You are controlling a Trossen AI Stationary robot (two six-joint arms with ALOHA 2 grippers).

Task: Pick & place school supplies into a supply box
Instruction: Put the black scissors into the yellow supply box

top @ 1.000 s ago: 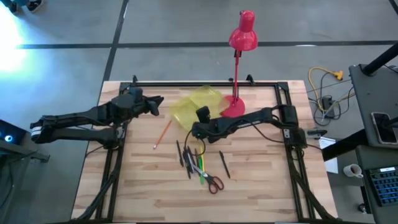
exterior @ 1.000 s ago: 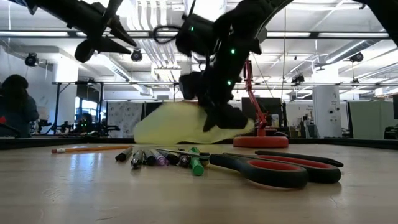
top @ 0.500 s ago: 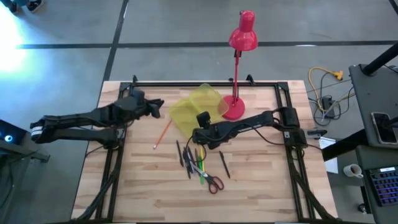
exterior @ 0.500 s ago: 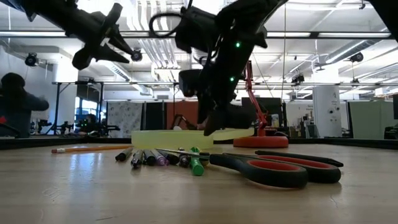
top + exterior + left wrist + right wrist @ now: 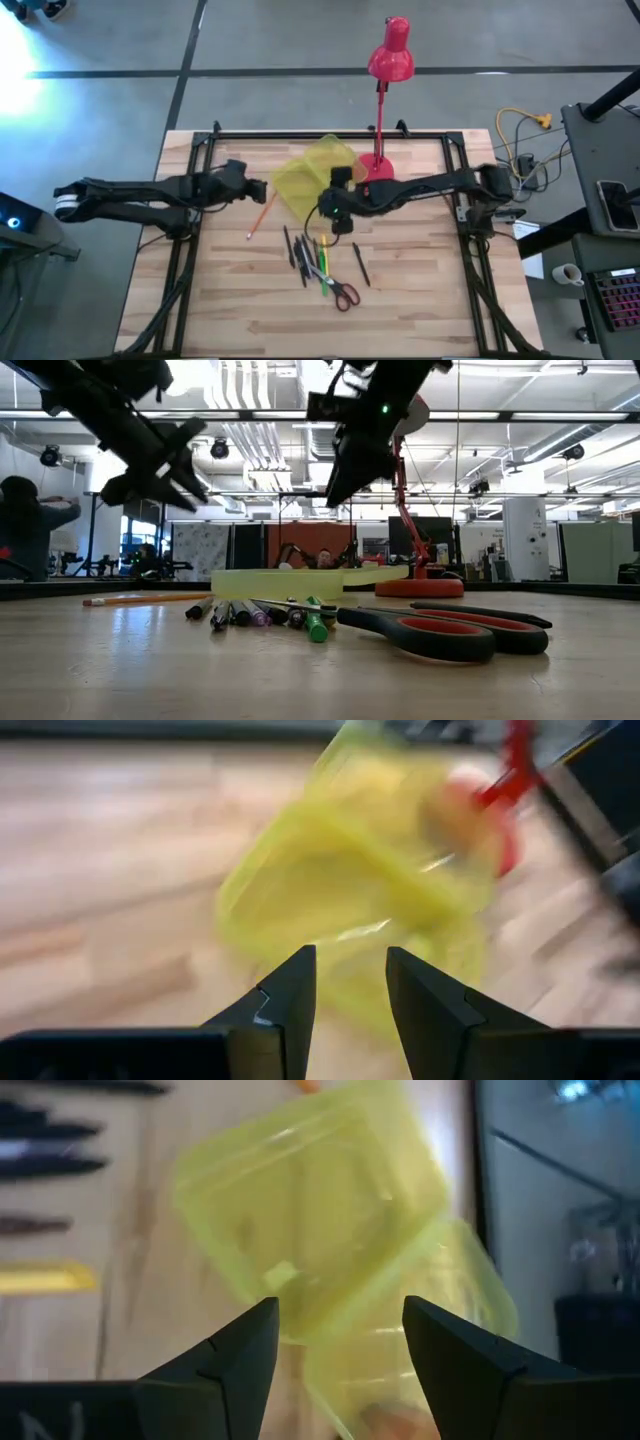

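Observation:
The supply box (image 5: 308, 175), translucent yellow-green, lies open on the table with its lid spread toward the far side; it also shows in the low view (image 5: 300, 582). Pens and pencils (image 5: 310, 258) lie in a loose bunch nearer the front, with red-handled scissors (image 5: 345, 295), a lone black pen (image 5: 361, 265) and an orange pencil (image 5: 262, 214). My left gripper (image 5: 262, 187) hangs open just left of the box, its fingers (image 5: 290, 995) empty. My right gripper (image 5: 332, 205) hovers open above the box's near right part (image 5: 300, 1240), well clear of it in the low view (image 5: 338, 490).
A red desk lamp stands with its round base (image 5: 375, 172) just right of the box, its head (image 5: 390, 60) beyond the far edge. Black rails (image 5: 300, 135) frame the table. Bare wood lies at the front and left. A person (image 5: 25, 525) sits far off in the room.
My right gripper has risen from the box and rolled. The box, which stood up high under it, now lies low and flat. My left gripper has sunk and tipped down.

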